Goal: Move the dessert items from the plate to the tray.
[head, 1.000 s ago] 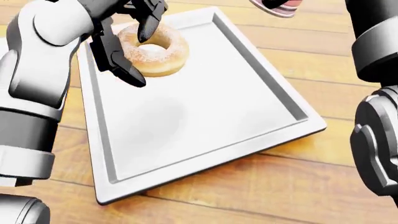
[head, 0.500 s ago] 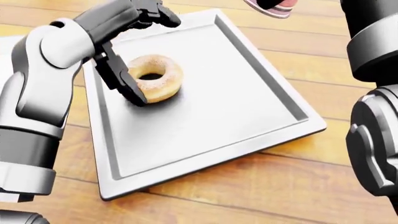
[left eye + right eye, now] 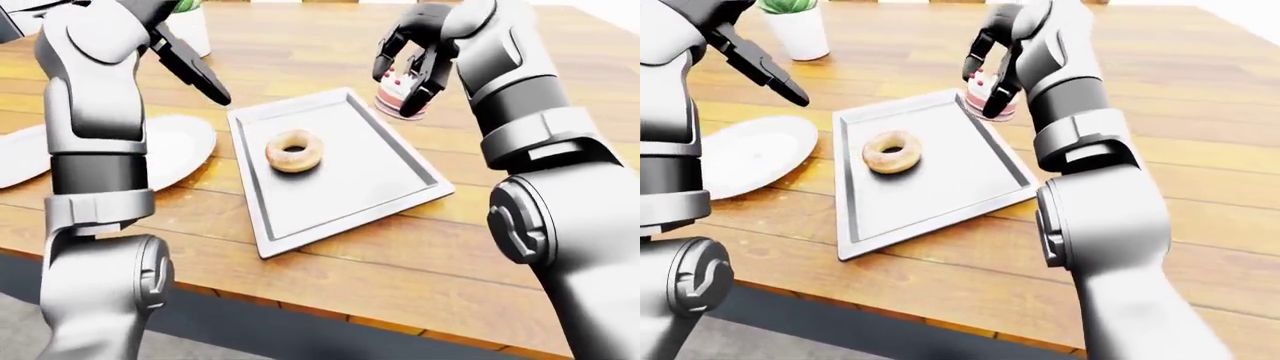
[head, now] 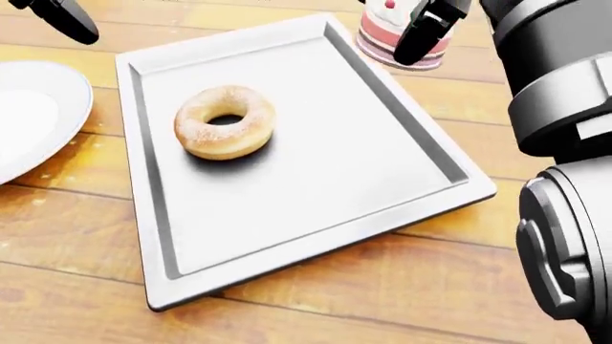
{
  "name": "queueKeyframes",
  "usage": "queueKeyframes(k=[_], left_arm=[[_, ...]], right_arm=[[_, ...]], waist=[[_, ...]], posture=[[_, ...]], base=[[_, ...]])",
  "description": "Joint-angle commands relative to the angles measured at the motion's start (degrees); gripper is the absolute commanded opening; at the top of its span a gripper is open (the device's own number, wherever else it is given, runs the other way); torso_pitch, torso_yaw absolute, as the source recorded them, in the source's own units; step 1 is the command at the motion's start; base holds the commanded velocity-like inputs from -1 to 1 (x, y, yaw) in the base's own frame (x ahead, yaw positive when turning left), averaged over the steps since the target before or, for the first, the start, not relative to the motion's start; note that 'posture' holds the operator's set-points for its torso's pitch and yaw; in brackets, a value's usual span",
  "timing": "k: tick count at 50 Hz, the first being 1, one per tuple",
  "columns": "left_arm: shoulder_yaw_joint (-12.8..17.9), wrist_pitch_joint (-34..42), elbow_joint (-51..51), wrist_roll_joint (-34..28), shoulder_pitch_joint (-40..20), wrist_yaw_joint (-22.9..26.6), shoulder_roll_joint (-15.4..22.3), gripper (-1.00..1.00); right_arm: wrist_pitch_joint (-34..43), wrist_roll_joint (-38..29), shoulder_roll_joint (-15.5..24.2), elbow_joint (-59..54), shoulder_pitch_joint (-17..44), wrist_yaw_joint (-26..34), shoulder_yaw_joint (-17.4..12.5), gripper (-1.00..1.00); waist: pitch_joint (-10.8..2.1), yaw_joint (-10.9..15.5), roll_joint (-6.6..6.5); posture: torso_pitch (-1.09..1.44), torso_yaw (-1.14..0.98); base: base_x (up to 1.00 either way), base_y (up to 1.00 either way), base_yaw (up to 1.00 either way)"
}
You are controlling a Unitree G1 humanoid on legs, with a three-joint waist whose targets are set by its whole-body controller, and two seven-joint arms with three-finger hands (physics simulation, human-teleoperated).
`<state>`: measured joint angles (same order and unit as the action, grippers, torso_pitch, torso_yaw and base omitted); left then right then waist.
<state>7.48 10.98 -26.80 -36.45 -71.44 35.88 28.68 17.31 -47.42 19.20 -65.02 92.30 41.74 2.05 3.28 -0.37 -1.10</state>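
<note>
Risk sits with the cake (image 4: 402, 39), a small pink-and-white layered piece just beyond the tray's (image 4: 402, 129) top-right rim in the head view. The right robot hand (image 3: 405, 60) hangs over it with fingers spread about it, and I cannot tell whether any finger touches. Too hard a squeeze could squash the cake, and a low carry could catch it on the tray's raised rim.

The donut (image 4: 224, 122) lies flat inside the tray, toward its upper-left part, touching no hand. The left robot hand (image 3: 755, 64) is raised well above and to the left of the tray, fingers extended, holding nothing. The white plate (image 3: 745, 154) rests left of the tray, and nothing shows on it.
</note>
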Motion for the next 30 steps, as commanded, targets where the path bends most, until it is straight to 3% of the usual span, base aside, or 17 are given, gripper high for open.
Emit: queueKeyframes(k=[1, 8, 20, 30], left_arm=[[0.11, 0.33, 1.82, 0.57, -2.08, -0.61, 0.71, 1.0], [-0.31, 1.34, 4.66, 1.03, -0.27, -0.56, 0.72, 1.0], [-0.33, 0.96, 5.4, 1.12, 0.98, -1.53, 0.54, 1.0], [-0.23, 0.93, 4.97, 1.03, 0.14, -1.39, 1.19, 1.0]], right_arm=[[-1.42, -1.1, -0.37, 2.83, 1.89, -0.37, -0.55, -1.0], [-4.55, -2.89, -2.26, 5.97, -0.81, 4.43, -0.01, -1.0], [-0.88, -4.61, -5.81, 15.74, -7.36, 12.19, -0.39, -1.0], [0.53, -5.49, -7.33, 17.12, -9.91, 13.08, -0.36, -1.0]], waist=[[-1.76, -0.04, -0.05], [-1.78, -0.15, -0.22], [-1.87, -0.28, -0.14], [-2.0, -0.35, -0.3]], posture=[[0.0, 0.0], [0.0, 0.0], [0.0, 0.0], [0.0, 0.0]], base=[[0.0, 0.0, 0.0], [0.0, 0.0, 0.0], [0.0, 0.0, 0.0], [0.0, 0.0, 0.0]])
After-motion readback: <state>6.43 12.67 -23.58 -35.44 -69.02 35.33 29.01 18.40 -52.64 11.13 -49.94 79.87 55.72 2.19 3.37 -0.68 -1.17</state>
